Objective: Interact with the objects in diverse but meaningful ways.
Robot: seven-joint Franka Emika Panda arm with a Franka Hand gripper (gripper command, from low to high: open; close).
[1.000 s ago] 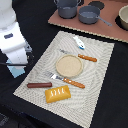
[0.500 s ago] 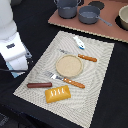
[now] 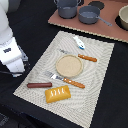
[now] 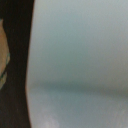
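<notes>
One bread loaf [image 3: 58, 93] lies just beside the sausage [image 3: 39, 85] on the placemat [image 3: 95, 95]; whether the end effector is open or closed cannot be told.

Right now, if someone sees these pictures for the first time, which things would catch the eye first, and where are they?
The round tan plate sits mid-way on the pale woven placemat, between an orange-handled fork and an orange-handled knife. Near the mat's front edge lie a yellow-orange scored bread loaf and a thin reddish-brown sausage. The white robot arm stands at the exterior view's left; a pale blue surface fills the wrist view.
</notes>
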